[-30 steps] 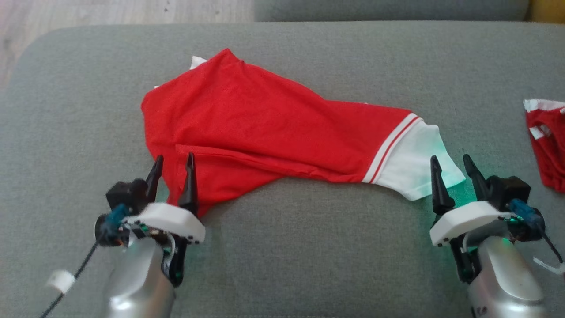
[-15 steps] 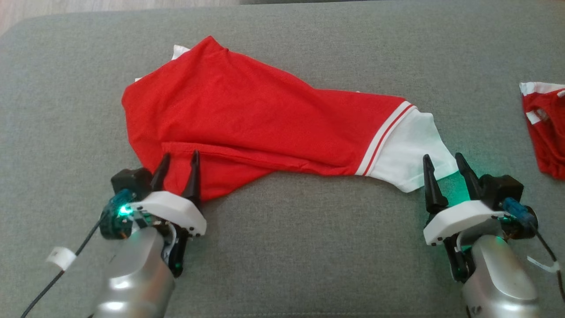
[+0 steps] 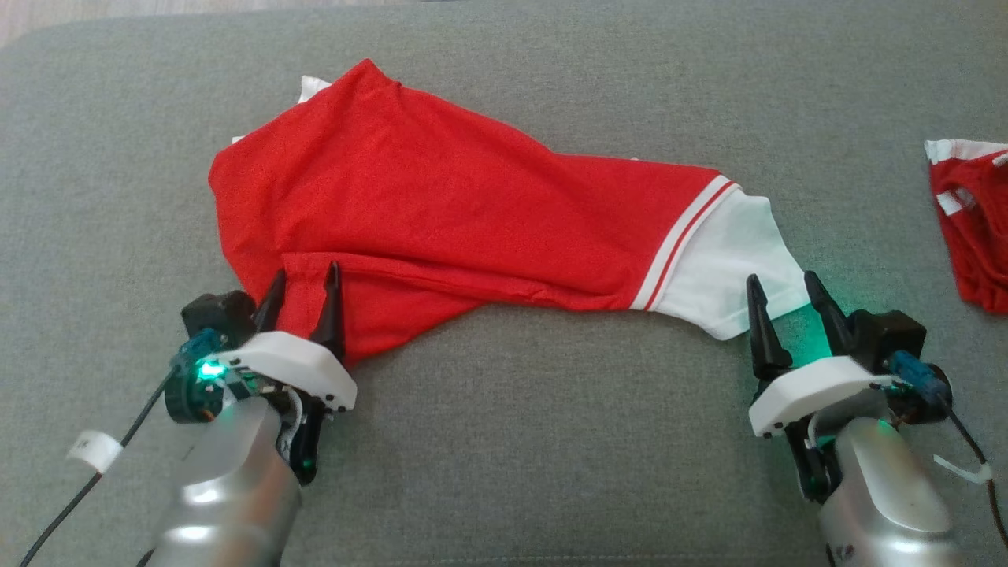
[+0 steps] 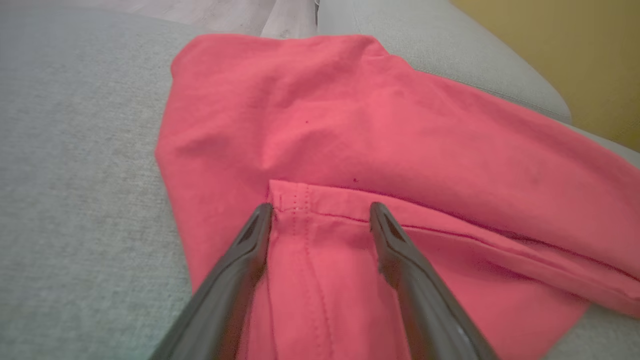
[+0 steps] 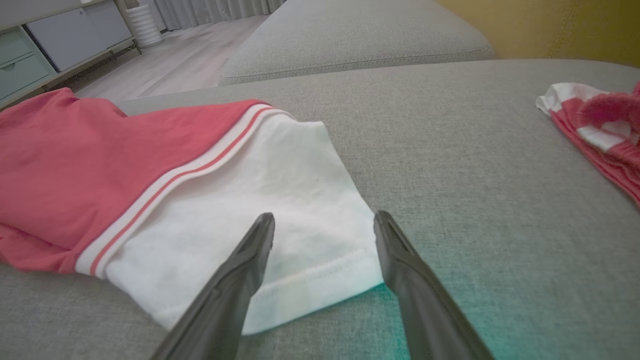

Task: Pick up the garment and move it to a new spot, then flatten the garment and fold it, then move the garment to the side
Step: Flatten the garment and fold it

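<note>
The garment (image 3: 441, 205) is a red shirt with a white, red-striped sleeve (image 3: 728, 268), lying crumpled across a grey cushion (image 3: 520, 425). My left gripper (image 3: 303, 285) is open over the garment's lower left red hem; in the left wrist view that hem (image 4: 320, 235) lies between the fingers of the left gripper (image 4: 320, 212). Over at the sleeve's lower corner my right gripper (image 3: 780, 290) is open too, and the right wrist view shows the white sleeve edge (image 5: 310, 270) under the spread fingers of the right gripper (image 5: 324, 220). Neither gripper holds cloth.
Another red and white piece of clothing (image 3: 972, 228) lies at the cushion's right edge, also in the right wrist view (image 5: 600, 130). A second grey cushion (image 5: 350, 35) stands behind. Wooden floor and a cabinet (image 5: 45, 45) lie beyond on the left.
The head camera tilted, so the whole picture shifted. Both grippers have come down a little over the garment's edges, still open.
</note>
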